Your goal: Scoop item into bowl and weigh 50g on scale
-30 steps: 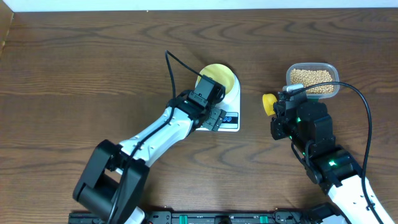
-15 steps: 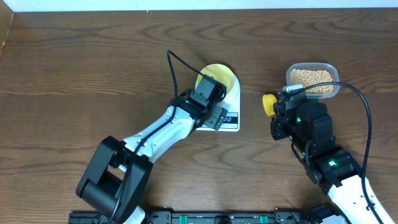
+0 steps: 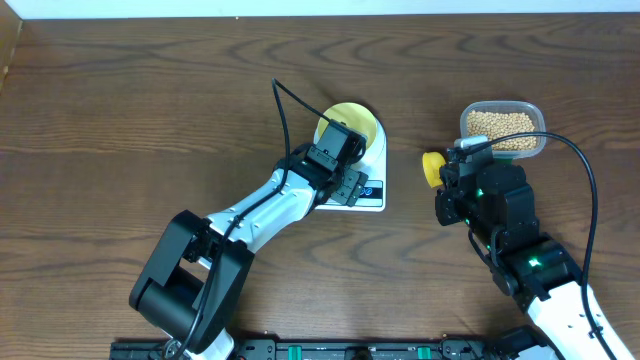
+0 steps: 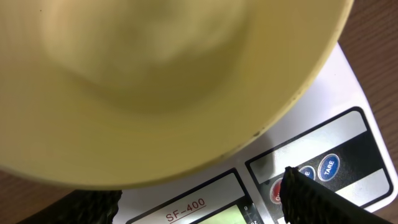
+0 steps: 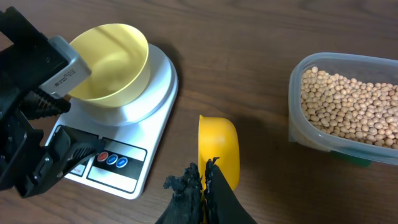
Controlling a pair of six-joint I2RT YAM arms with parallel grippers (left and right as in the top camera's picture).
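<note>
— What has changed?
— Barely anything: the left arm swings slightly. The left gripper (image 3: 345, 188) still hovers, jaws wide, over the scale (image 3: 374, 196), which carries the empty bowl (image 3: 352, 122).
— Zeroing it?
— Likely. Only the left wrist view shows a fingertip (image 4: 305, 196) over the red button (image 4: 275, 191).
— Rightward?
— The right gripper (image 5: 203, 180) pinches the scoop (image 3: 433, 166). The beans (image 3: 502, 125) sit untouched in the tub (image 3: 541, 113).

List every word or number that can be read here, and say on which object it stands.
"SF-400": red print on the white scale, beside its display.
"TARE": on a round blue button of the scale.
Not readable: the second blue button, half hidden; the display, cut off; the small print on the grey block of the left arm, too blurred.
</note>
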